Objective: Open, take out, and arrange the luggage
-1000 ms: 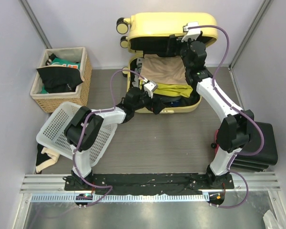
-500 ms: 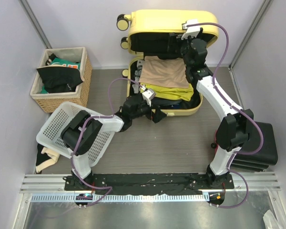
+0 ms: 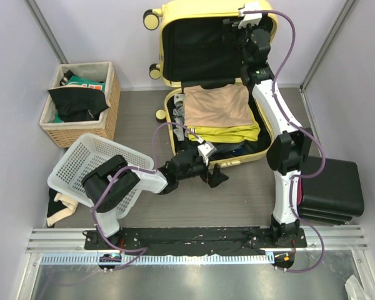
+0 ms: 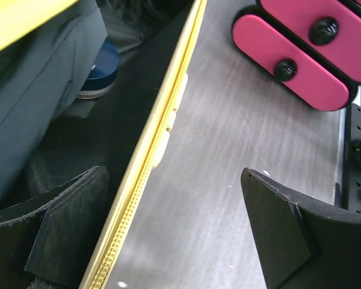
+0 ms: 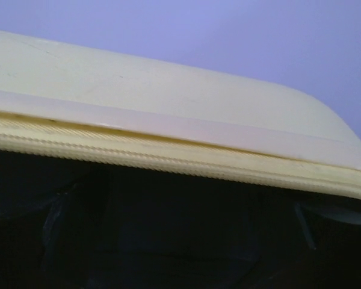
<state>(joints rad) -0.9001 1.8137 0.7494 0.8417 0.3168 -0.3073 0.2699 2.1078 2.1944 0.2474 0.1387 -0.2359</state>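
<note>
The luggage point(image 3: 175, 19) is a pale-yellow suitcase, open, with its lid standing upright at the back and showing black lining. The lower half holds a beige folded garment point(image 3: 215, 106) on a yellow-green one point(image 3: 228, 132). My right gripper point(image 3: 236, 28) is high against the inside of the lid near its top rim; the right wrist view shows the rim point(image 5: 168, 141) over dark lining, with the fingers faint and spread. My left gripper point(image 3: 214, 176) is open and empty just above the floor at the suitcase's front edge, its fingers straddling the zipper rim point(image 4: 162, 138).
A wicker basket point(image 3: 109, 103) with dark and green clothes stands at the left. A white plastic basket point(image 3: 75, 169) lies tilted by the left arm. A black hard case point(image 3: 334, 187) lies at the right; its pink-red parts point(image 4: 289, 60) show in the left wrist view.
The right gripper has risen and swung the lid from half raised to upright. The left gripper has pulled back from the suitcase's front edge toward the near side.
</note>
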